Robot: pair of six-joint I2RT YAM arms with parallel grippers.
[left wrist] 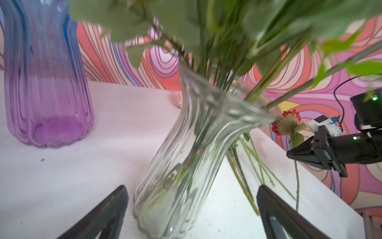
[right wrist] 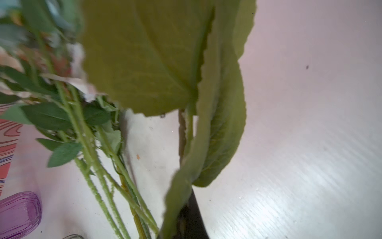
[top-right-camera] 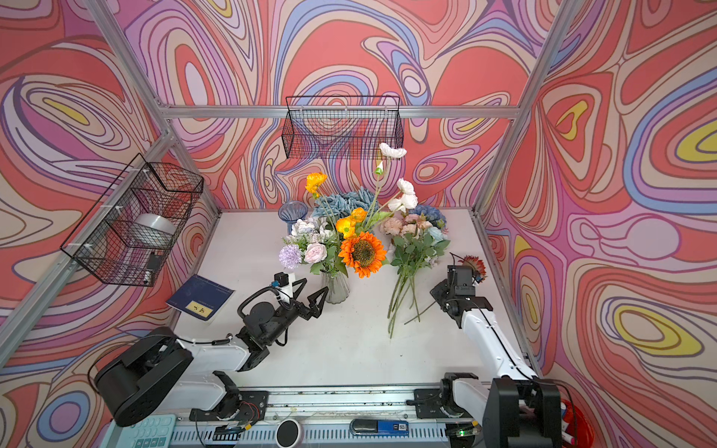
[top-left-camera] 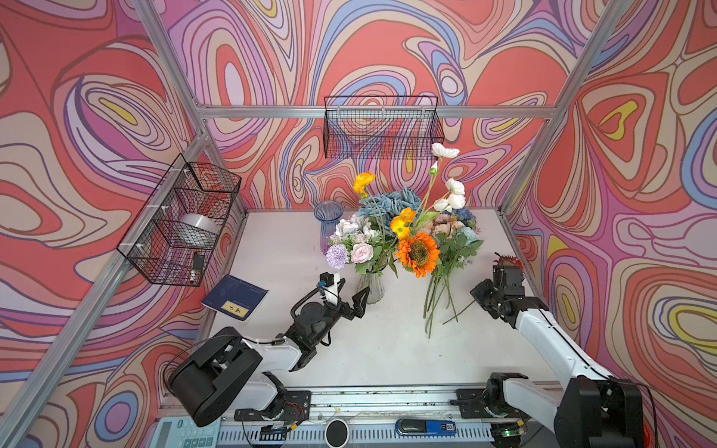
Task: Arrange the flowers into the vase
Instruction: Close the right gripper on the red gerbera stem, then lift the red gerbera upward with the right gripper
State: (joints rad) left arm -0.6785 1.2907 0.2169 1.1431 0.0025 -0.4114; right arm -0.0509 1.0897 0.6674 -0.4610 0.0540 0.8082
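One red daisy [left wrist: 286, 123] sits clamped in right pincer [left wrist: 289, 154].

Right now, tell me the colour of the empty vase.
Blue fading down to purple; the empty vase shows best in the left wrist view.

In a top view, a clear ribbed vase [top-left-camera: 369, 288] is standing upright at centre, holding a sunflower [top-left-camera: 418, 253], a lilac pompom [top-left-camera: 335, 256] and white poppies [top-left-camera: 454, 187]. Just right, loose flowers [top-left-camera: 452, 240] are lying on the table [top-left-camera: 388, 349]. A red daisy [top-left-camera: 511, 262] is being held upright at centre right.
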